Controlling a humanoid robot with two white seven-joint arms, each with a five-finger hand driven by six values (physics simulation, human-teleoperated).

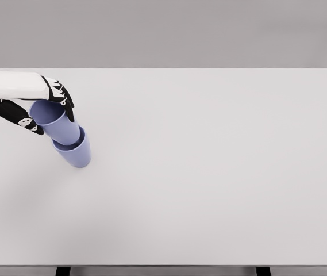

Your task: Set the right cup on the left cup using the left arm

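The left hand (37, 106) gripped the upper cup (54, 122) near its rim, nested in the lower cup (74, 152); it looked light, stiff and slippery.

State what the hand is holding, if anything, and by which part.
The left hand grips the upper cup around its rim end, fingers on either side of the wall. That cup's base sits nested in the lower cup on the table.
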